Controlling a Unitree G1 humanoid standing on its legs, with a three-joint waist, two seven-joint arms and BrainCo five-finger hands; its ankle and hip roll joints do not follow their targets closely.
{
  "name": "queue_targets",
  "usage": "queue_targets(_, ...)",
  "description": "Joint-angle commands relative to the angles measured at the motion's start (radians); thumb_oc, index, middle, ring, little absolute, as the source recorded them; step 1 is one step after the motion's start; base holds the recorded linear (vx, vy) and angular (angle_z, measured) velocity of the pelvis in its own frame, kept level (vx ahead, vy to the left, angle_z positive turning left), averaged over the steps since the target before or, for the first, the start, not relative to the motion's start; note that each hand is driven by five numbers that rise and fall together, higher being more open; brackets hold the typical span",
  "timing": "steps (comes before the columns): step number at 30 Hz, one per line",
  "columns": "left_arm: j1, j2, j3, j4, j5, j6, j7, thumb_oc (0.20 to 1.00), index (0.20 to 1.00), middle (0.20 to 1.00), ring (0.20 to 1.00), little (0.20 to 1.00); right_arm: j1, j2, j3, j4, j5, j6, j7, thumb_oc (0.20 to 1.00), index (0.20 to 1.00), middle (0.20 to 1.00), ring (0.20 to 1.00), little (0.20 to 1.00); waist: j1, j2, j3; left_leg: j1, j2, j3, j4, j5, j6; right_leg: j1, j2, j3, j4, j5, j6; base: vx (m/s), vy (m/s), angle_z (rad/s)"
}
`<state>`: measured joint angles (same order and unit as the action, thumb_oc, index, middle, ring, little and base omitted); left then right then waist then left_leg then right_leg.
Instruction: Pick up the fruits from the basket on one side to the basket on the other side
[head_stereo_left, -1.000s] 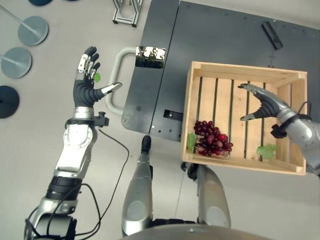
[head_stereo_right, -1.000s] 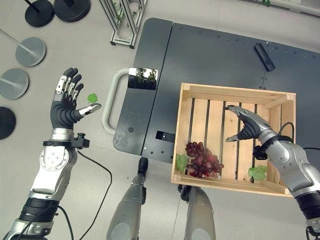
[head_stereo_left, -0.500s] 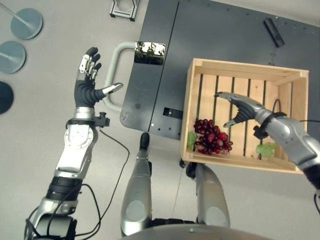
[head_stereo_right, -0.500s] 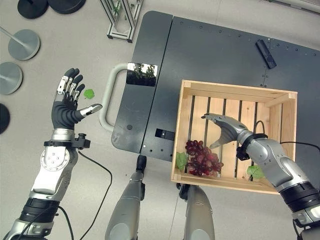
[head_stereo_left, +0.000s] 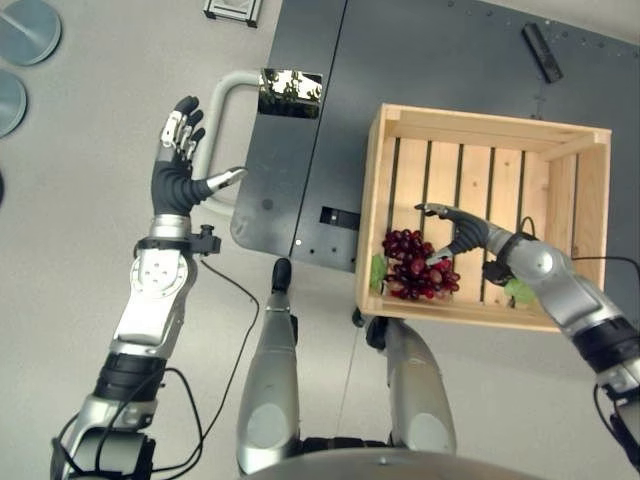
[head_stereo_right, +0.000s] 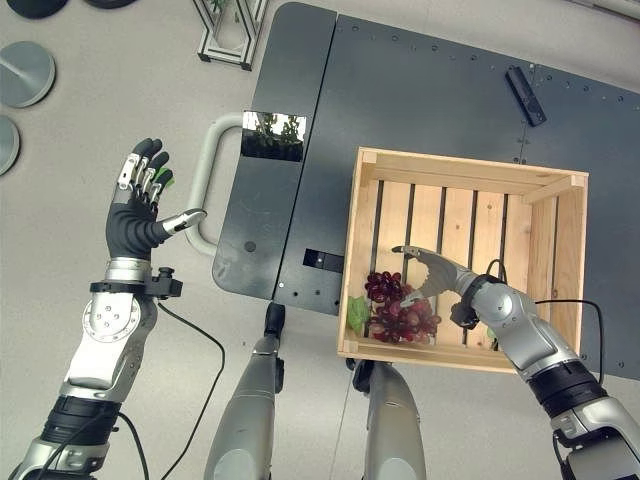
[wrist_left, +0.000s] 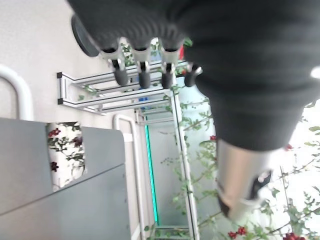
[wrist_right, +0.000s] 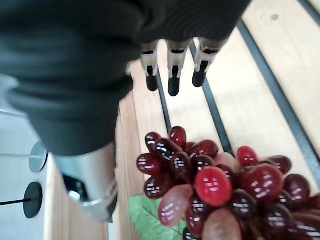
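One bunch of dark red grapes, glossy and round-beaded with a green leaf at its edge, lies in the lower left corner of a slatted wooden crate of pale unfinished planks, dark gaps running between the floor boards. The crate sits to the right of centre in the left eye view, resting on a flat dark grey platform with rounded corners, a curved pale tube handle at its left edge and a small mirror-like panel beside that. A small black bar lies on the platform near the upper right of the frame. The right hand reaches in from the lower right and hangs just over the grapes, fingers spread fairly wide and straight, the thumb pointing down beside the bunch; in the right wrist view the dark fingertips stand above bare slats with the grapes just beneath the palm, and no finger is curled round them. The left hand is raised at the left of the frame over the smooth light grey floor, palm out, fingers straight and spread, holding nothing. Round grey discs rest on the floor in the upper left corner
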<state>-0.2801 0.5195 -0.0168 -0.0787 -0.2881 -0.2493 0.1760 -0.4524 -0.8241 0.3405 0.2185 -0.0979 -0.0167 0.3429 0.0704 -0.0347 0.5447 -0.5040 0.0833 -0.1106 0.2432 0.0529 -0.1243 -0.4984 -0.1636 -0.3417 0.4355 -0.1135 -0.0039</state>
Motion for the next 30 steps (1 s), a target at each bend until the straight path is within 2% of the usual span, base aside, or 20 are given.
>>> queue_targets(1, 0.002, 0.002, 0.033, -0.065, 0.021, -0.035, -0.007, 1.0, 1.0, 1.0, 1.0, 1.0, -0.049, 0.001, 0.029, 0.001, -0.011, -0.003, 0.007, 1.0, 1.0, 1.0, 1.0, 1.0, 0.006, -0.027, -0.025, -0.018, -0.037, 0.003, 0.055, -0.037, 0.045, 0.032, -0.029, 0.003, 0.013, -0.053, 0.096, 0.0, 0.0, 0.0)
queue_targets(4, -0.002, 0.001, 0.03, -0.063, 0.015, -0.034, -0.01, 1.0, 1.0, 1.0, 1.0, 1.0, -0.061, 0.013, 0.029, 0.018, 0.003, 0.0, 0.0, 1.0, 1.0, 1.0, 1.0, 1.0, 0.009, -0.027, -0.025, -0.023, -0.036, 0.002, 0.052, -0.03, 0.046, 0.026, -0.026, 0.001, 0.011, -0.046, 0.095, 0.01, -0.006, 0.0)
queue_targets(8, -0.006, 0.001, 0.024, -0.06, 0.013, -0.029, -0.014, 1.0, 1.0, 1.0, 1.0, 1.0, -0.059, 0.043, 0.025, 0.001, 0.118, 0.012, 0.017, 1.0, 1.0, 1.0, 1.0, 1.0, 0.011, -0.034, -0.025, -0.024, -0.037, 0.001, 0.059, -0.042, 0.05, 0.022, -0.025, 0.005, 0.017, -0.051, 0.096, 0.01, -0.004, 0.0)
queue_targets(12, -0.007, 0.006, 0.023, -0.062, 0.014, -0.027, -0.019, 1.0, 1.0, 1.0, 1.0, 1.0, -0.057, 0.046, 0.025, -0.015, 0.17, 0.021, 0.036, 1.0, 1.0, 1.0, 1.0, 1.0, 0.01, -0.037, -0.025, -0.035, -0.036, 0.002, 0.063, -0.038, 0.053, 0.011, -0.025, 0.007, 0.02, -0.046, 0.095, 0.0, 0.0, 0.0)
queue_targets(20, 0.013, 0.016, 0.031, -0.069, 0.015, -0.02, -0.036, 1.0, 1.0, 1.0, 1.0, 1.0, -0.036, 0.006, 0.016, -0.027, 0.241, 0.046, 0.067, 1.0, 1.0, 1.0, 1.0, 1.0, 0.012, -0.043, -0.025, -0.029, -0.037, 0.001, 0.063, -0.047, 0.054, 0.013, -0.027, 0.006, 0.033, -0.058, 0.095, 0.0, -0.002, 0.0)
queue_targets(23, 0.015, 0.026, 0.025, -0.072, 0.013, -0.018, -0.046, 1.0, 1.0, 1.0, 1.0, 1.0, -0.018, -0.015, 0.035, 0.043, 0.307, 0.075, 0.095, 1.0, 1.0, 1.0, 1.0, 1.0, 0.015, -0.049, -0.025, -0.03, -0.037, -0.002, 0.059, -0.045, 0.053, 0.013, -0.026, 0.004, 0.03, -0.057, 0.096, 0.0, 0.0, 0.0)
queue_targets(30, 0.026, 0.04, 0.027, -0.07, 0.009, -0.01, -0.042, 1.0, 1.0, 1.0, 1.0, 1.0, -0.049, -0.019, 0.066, 0.123, 0.302, 0.085, 0.073, 1.0, 1.0, 1.0, 1.0, 1.0, 0.017, -0.057, -0.025, -0.045, -0.038, -0.003, 0.06, -0.043, 0.053, -0.001, -0.024, 0.003, 0.031, -0.053, 0.097, 0.0, 0.0, 0.0)
